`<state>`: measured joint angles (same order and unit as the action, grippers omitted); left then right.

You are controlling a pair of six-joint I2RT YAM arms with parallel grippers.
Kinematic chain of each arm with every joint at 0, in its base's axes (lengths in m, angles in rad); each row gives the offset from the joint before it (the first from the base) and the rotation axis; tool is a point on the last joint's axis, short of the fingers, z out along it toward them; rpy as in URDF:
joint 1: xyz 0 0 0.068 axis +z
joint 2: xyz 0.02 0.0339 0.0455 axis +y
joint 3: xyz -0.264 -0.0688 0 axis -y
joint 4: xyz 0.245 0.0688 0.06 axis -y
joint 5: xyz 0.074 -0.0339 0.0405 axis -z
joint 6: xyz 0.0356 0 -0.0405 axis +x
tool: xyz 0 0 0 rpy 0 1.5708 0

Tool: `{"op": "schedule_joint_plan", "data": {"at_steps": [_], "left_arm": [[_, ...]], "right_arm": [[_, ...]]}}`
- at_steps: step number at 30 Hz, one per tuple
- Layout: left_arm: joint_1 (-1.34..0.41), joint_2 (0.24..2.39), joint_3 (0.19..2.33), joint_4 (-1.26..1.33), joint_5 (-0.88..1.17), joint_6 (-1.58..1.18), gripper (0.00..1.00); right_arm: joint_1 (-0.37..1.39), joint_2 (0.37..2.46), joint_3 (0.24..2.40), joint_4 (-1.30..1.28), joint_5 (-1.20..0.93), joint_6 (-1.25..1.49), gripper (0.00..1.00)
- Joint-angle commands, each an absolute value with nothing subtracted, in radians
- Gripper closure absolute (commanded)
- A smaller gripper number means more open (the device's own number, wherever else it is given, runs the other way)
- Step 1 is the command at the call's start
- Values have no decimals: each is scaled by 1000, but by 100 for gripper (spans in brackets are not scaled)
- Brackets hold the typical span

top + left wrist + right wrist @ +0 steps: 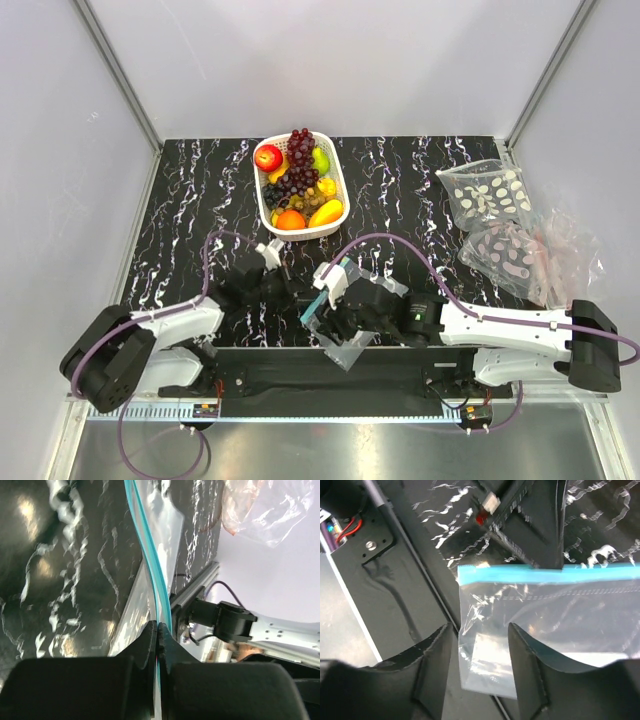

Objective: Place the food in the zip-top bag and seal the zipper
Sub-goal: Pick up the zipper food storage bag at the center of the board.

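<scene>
The food lies in a white basket [262, 207] at the back of the table: a red apple [268, 157], purple grapes [300, 146] and a green fruit [320, 160] among it. The clear zip-top bag [340, 335] [545, 625] is near the front edge, its teal zipper [315, 301] [150, 560] [520, 573] standing on edge. My left gripper [303, 296] [159, 630] is shut on the zipper strip. My right gripper [342, 318] [479, 630] is open, its fingers either side of the bag's lower corner without touching it. No food shows inside the bag.
Two clear bags printed with white ovals [490, 195] [510, 252] and crumpled clear plastic [565, 255] [260, 505] lie at the right of the table. A metal rail [330, 365] runs along the table's near edge, just below the bag.
</scene>
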<state>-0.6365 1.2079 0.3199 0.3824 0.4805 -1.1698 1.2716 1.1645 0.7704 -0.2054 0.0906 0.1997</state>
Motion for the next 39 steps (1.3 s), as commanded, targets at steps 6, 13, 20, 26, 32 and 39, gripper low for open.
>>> {"op": "schedule_joint_plan", "data": {"at_steps": [6,13,20,26,32,39], "left_arm": [[-670,1029,526,108,279,-807,100],[-756,942,604,-36,118,-646,100],[-856,911,678,-153,-27,-584,100],[-934,910,707,-204,-155,-543,100],[-988,916,709,-195,-221,-528,100],[-1037,914,709,-178,-265,-506,100]], "right_arm": [[1279,1132,1018,-505,463,484,37],[1279,1170,1228,-699,640,732,33],[1276,1198,1249,-755,776,877,35],[1180,1258,1239,-719,726,933,3],[1054,1284,1175,-585,546,939,19],[1032,1331,1175,-529,515,965,35]]}}
